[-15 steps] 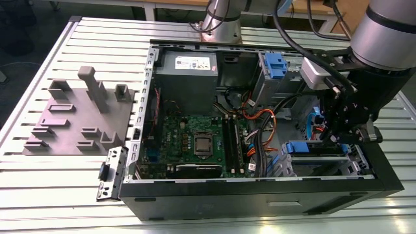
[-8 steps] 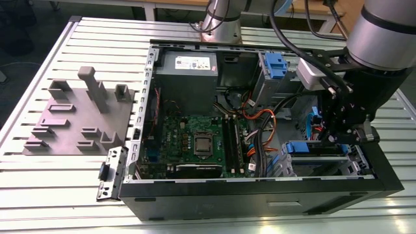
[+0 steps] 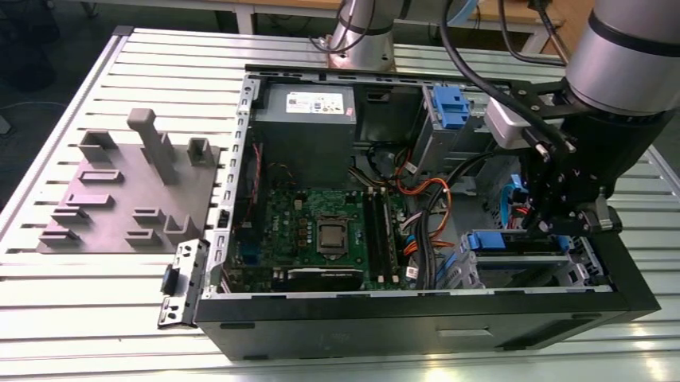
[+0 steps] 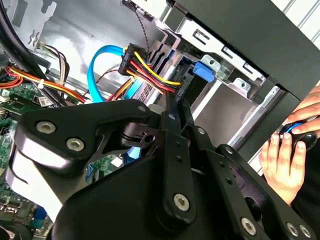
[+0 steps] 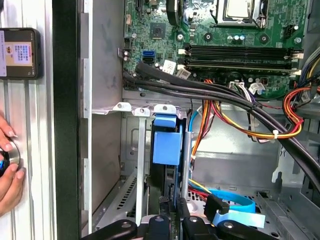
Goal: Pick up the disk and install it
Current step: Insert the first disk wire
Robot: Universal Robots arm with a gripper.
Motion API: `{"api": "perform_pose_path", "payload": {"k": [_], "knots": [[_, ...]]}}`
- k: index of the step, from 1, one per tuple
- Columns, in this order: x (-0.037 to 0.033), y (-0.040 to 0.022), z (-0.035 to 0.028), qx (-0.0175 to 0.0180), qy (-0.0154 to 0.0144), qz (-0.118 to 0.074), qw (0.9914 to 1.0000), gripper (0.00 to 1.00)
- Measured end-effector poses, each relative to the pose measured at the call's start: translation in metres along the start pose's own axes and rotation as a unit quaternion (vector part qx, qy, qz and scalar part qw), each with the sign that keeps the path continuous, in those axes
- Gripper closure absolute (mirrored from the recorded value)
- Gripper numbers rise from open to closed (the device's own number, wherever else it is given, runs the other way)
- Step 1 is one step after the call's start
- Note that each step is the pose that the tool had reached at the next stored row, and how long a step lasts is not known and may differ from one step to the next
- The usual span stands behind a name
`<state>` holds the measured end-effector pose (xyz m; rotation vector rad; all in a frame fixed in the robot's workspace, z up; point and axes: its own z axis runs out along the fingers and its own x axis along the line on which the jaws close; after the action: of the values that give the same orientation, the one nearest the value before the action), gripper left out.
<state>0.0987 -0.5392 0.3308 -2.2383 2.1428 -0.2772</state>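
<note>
The black metal gripper (image 3: 568, 227) is reaching into the open PC case (image 3: 425, 318), at the disk (image 5: 166, 142) with its blue plastic tab; can't tell its grip.

Chunky silver arm (image 3: 627, 56) with a black band near the top, black cables (image 3: 478, 64) looping off it. Matte black pincer (image 3: 574, 219), linkage bars dotted with shiny round screws (image 4: 181, 201). White block (image 3: 508, 123) bolted at the wrist.

Bright, even overhead light, soft shadows inside the computer case (image 3: 627, 298), mild glare on the slatted table (image 3: 64, 294).
</note>
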Motion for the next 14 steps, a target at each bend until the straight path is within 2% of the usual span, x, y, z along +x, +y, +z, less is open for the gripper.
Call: {"api": "perform_pose_path", "payload": {"k": [4,14], "knots": [[-0.0003,0.0012,0.0025,0.0022,0.0001,0.000,1.00000,0.84],[-0.0007,0.0021,0.0077,0.0021,0.0000,0.004,0.99999,0.84]]}}
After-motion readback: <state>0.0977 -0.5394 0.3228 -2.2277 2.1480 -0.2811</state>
